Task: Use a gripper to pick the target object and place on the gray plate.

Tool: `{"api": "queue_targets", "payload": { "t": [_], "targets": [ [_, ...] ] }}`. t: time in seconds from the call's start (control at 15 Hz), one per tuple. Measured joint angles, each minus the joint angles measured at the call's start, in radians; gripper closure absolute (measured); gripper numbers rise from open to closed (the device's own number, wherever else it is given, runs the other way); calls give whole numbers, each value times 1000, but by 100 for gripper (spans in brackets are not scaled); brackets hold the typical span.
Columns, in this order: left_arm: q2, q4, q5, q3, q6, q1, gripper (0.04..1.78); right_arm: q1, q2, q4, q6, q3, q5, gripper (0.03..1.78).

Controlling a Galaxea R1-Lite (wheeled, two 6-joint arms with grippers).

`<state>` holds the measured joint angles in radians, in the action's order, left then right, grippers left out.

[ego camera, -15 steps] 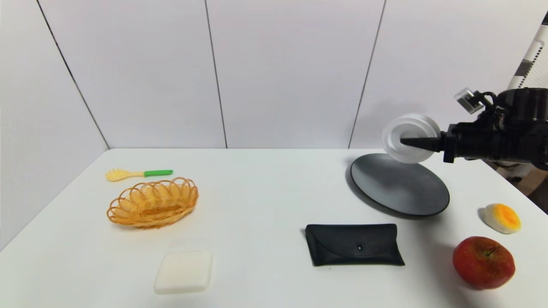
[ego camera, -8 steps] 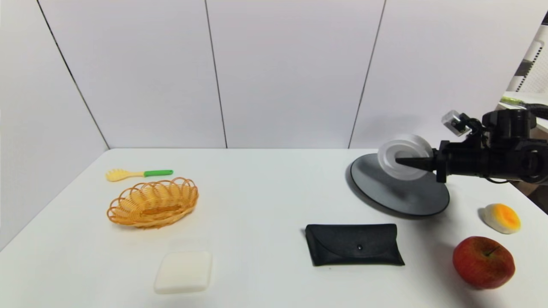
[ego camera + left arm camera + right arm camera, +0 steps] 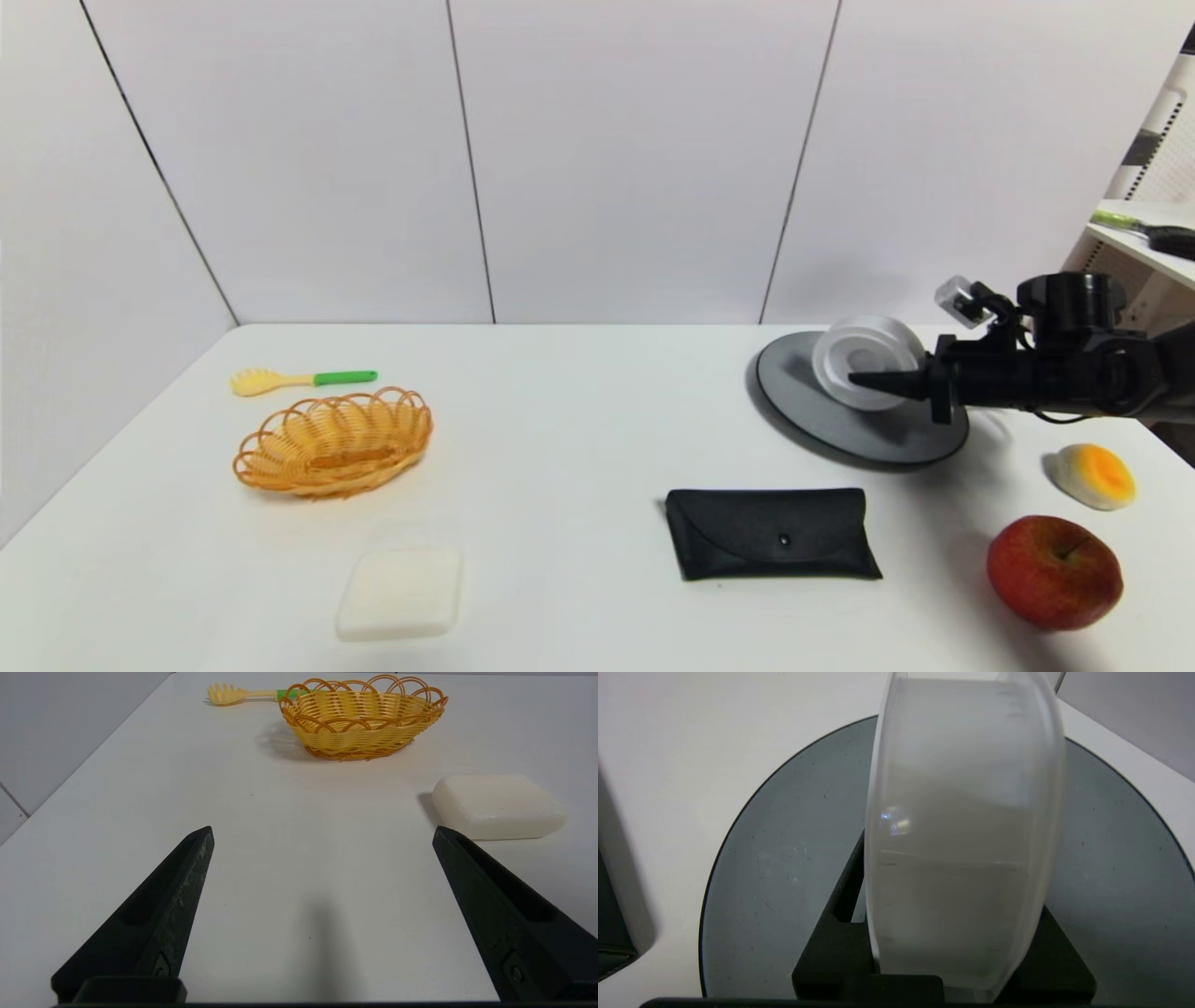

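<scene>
My right gripper (image 3: 864, 380) is shut on the white translucent round container (image 3: 868, 359), which stands on its edge between the fingers, just above the gray plate (image 3: 812, 411). In the right wrist view the container (image 3: 962, 826) fills the middle, with the black fingers (image 3: 840, 933) on both its sides and the gray plate (image 3: 775, 868) close beneath. I cannot tell if the container touches the plate. My left gripper (image 3: 322, 833) is open and empty, low over bare table at the front left, out of the head view.
A black pouch (image 3: 770, 532) lies in front of the plate. A red apple (image 3: 1055, 571) and a yellow-white egg-like piece (image 3: 1094, 476) sit at the right. An orange woven basket (image 3: 333, 441), a yellow-green fork (image 3: 299, 379) and a white soap-like block (image 3: 400, 593) are at the left.
My right gripper has come down and a little left with the container, from well above the plate's far edge to just over the plate. The left arm has not moved.
</scene>
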<state>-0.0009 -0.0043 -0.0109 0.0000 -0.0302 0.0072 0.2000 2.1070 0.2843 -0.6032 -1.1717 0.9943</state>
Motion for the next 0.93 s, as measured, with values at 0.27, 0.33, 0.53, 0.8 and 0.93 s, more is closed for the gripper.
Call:
{"api": "queue_targets", "payload": {
  "t": [0.27, 0.33, 0.53, 0.8, 0.93],
  "targets": [
    [0, 0, 1, 0, 0, 0, 13, -2, 2, -3, 4, -7, 0, 79],
    [0, 0, 0, 0, 0, 0, 13, -2, 0, -4, 5, -7, -1, 70],
    [0, 0, 0, 0, 0, 0, 13, -1, -24, -44, 3, -7, 0, 51],
    [0, 0, 0, 0, 0, 0, 13, 23, -101, -126, 6, 0, 0, 35],
    [0, 0, 0, 0, 0, 0, 13, 56, -173, -214, 7, 2, 0, 29]
  ]
}}
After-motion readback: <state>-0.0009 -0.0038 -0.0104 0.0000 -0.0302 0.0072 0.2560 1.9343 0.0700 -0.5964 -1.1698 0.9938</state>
